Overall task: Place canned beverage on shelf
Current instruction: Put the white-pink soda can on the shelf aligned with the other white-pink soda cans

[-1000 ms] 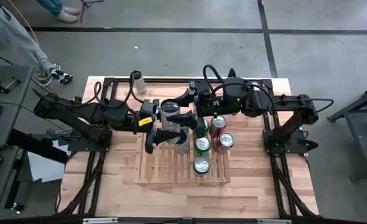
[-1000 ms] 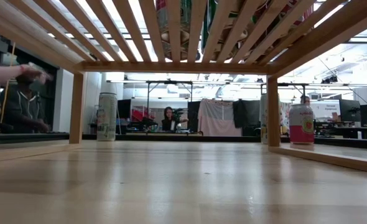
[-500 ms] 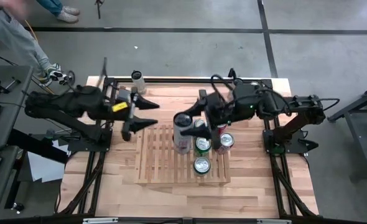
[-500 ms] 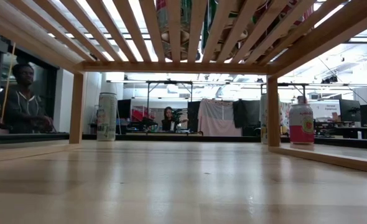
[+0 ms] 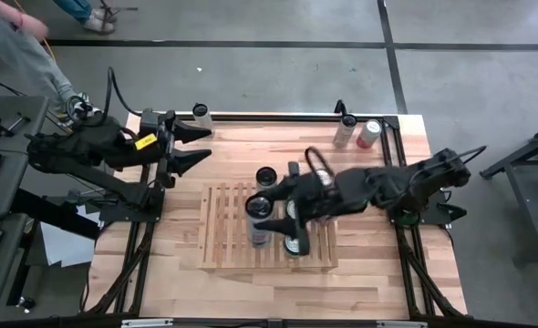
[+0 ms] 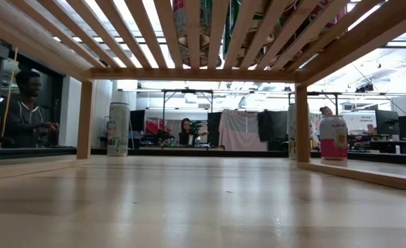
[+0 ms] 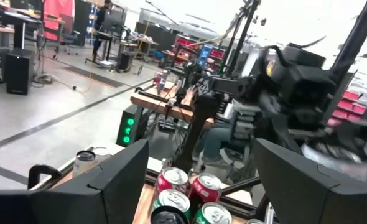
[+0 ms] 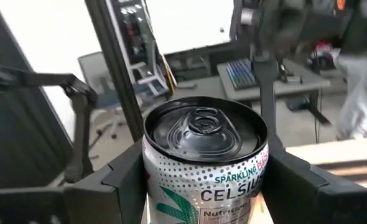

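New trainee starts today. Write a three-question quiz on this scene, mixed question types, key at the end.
1. True or false: the right claw is closed around a silver Celsius can over the slatted shelf.
2. Which describes the left claw?
A. open and empty, near the table's far left corner
B. gripping a can
C. resting on the shelf
3. Fill in: at the table's far right corner stand a red can and a ____ can.

Key: 1 true; 2 A; 3 white
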